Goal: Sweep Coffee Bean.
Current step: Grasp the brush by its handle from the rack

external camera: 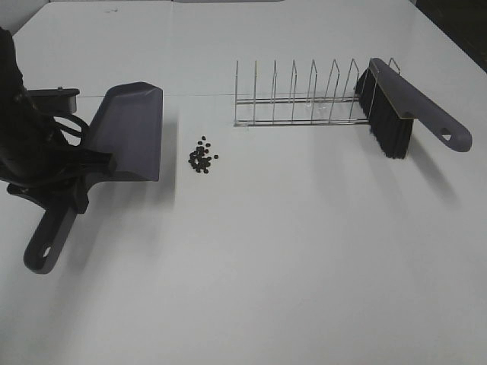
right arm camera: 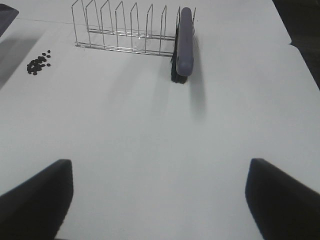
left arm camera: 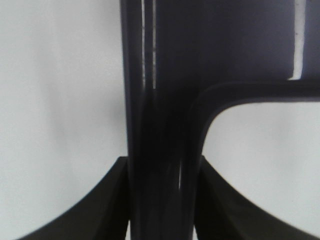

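Left gripper [left arm camera: 161, 200] is clamped tight on the handle [external camera: 49, 243] of the grey-purple plastic dustpan [external camera: 129, 133], which sits low at the left of the white table [external camera: 304, 266]; the small heap of dark brown-black oval coffee beans [external camera: 202, 158] lies on the bare tabletop just beside the pan's edge, not touching it. Right gripper [right arm camera: 160, 197] hangs with its jaws wide apart and empty, well short of the grey-purple long-handled brush with black bristles [external camera: 403, 114], propped at the end of the thin wire rack [external camera: 293, 99]. To my eye only the pan is in hand: the brush is yet to be picked up and every bean yet to be swept
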Robot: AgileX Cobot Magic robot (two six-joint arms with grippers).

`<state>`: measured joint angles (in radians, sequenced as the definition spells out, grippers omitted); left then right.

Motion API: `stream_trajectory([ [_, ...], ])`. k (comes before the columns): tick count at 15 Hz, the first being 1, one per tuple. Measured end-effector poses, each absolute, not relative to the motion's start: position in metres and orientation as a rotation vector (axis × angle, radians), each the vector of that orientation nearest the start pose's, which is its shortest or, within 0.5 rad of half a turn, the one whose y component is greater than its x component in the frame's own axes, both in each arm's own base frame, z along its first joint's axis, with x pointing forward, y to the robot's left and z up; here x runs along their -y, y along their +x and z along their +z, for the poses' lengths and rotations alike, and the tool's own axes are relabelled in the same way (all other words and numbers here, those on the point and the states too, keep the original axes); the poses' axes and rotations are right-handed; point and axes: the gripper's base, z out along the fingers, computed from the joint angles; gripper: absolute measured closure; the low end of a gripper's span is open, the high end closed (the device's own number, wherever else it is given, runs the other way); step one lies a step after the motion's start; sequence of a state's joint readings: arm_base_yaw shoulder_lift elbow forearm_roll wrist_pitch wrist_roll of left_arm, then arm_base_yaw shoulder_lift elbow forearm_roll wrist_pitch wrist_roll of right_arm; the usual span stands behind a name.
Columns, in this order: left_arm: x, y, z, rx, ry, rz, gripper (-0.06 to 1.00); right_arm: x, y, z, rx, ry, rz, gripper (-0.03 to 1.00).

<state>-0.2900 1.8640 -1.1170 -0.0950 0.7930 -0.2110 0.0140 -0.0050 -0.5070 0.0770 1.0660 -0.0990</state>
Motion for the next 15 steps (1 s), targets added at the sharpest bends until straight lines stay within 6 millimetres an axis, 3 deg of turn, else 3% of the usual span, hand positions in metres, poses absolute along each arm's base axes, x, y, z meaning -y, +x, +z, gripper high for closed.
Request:
stream_trajectory([
  [6,0.103,0.324,0.156,-3.049,0.025,-0.148,0.63,-0.006,0.002,0.283,-2.060,-0.114,0.036,0.19],
  [9,0.103,0.324,0.156,-3.051,0.027,-0.147,0.63,-0.004,0.040,0.300,-2.011,-0.097,0.016,0.19],
  [15,0.103,0.324,0.156,-3.056,0.044,-0.145,0.63,-0.006,0.140,0.303,-2.202,-0.074,0.039,0.24],
])
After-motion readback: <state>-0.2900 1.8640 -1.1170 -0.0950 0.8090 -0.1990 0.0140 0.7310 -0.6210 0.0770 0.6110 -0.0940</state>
